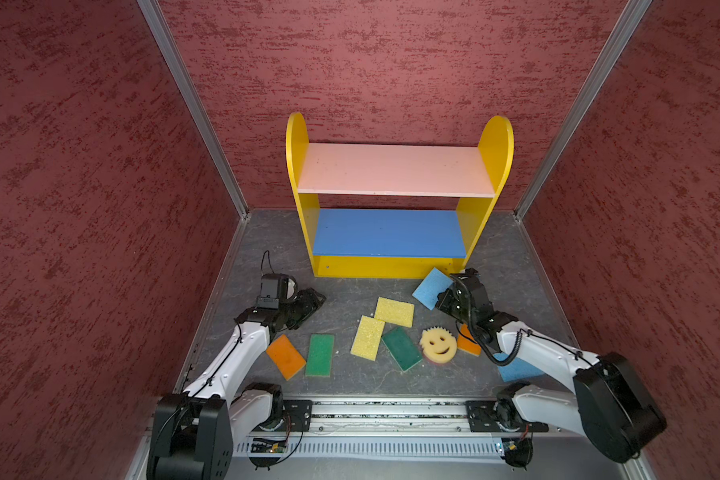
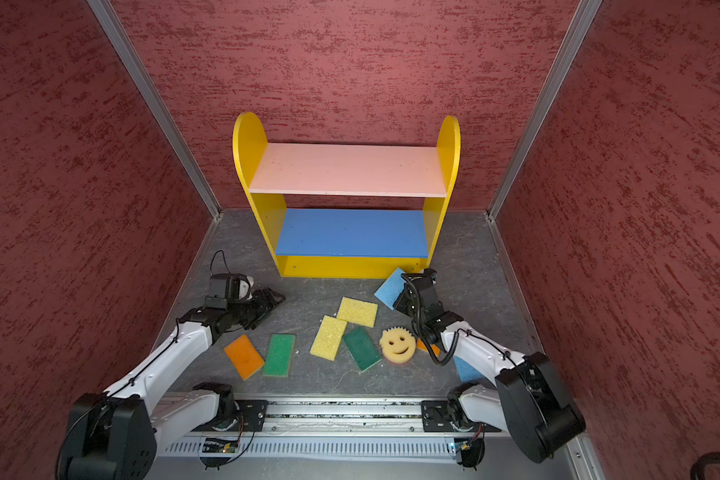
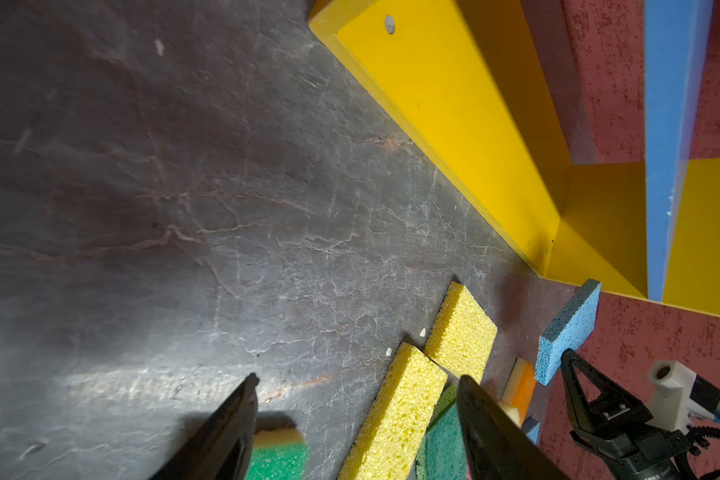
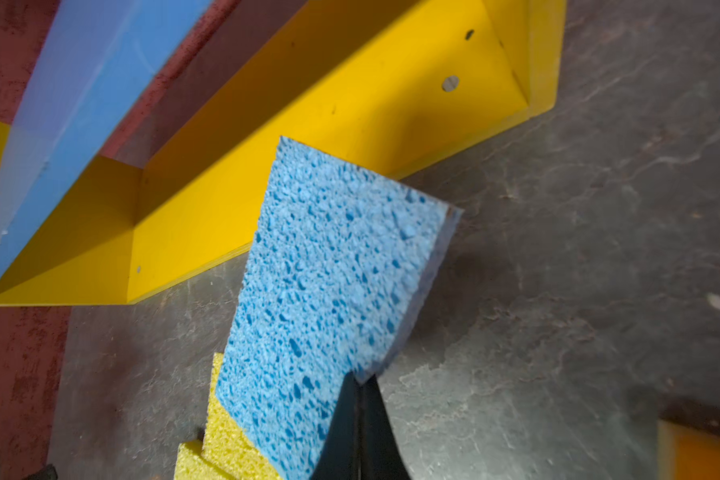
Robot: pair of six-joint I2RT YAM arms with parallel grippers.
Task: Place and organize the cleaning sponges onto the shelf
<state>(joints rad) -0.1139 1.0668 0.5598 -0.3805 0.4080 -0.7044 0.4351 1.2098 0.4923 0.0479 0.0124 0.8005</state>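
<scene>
Both top views are bright and even, walls (image 1: 80, 208) bowing at the edges. Glare streaks the floor (image 3: 134, 386); the blue sponge (image 4: 329, 270) blurs slightly.

My left arm (image 1: 242, 347) lies low and reaches forward, left jaws spread wide and empty, while my right arm (image 1: 545, 353) stretches forward, right jaws pinched tight on a corner of the blue sponge (image 1: 431, 287).

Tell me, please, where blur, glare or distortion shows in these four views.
Right wrist view: the blue sponge is crisp on its face but smeared along one edge, and the orange sponge is blurred. Left wrist view: a pale glare streak lies on the table. Both top views: even light, with the wall posts splaying outward from lens distortion.
</scene>
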